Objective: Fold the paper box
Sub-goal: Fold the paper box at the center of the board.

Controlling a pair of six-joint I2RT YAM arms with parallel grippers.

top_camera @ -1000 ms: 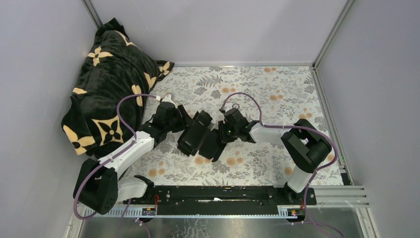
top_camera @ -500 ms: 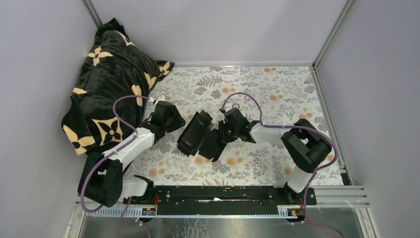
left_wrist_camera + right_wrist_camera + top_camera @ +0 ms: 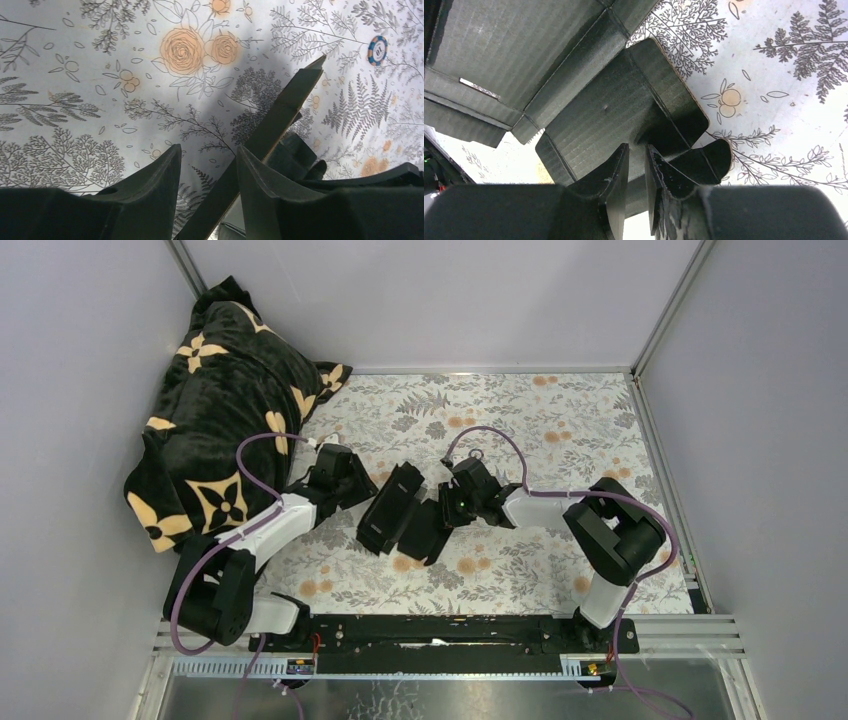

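Paper box point(image 3: 395, 508), matte creased card, left pincer point(image 3: 209, 149) open beside it, right pincer point(image 3: 637, 147) unclear

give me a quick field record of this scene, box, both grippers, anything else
paper box: black card, partly folded, flaps open, mid table
left gripper: jaws apart, a card edge beside them
right gripper: jaws nearly together at a box flap, grip unclear
blanket: black with cream flowers, heaped at far left
tablecloth: floral print
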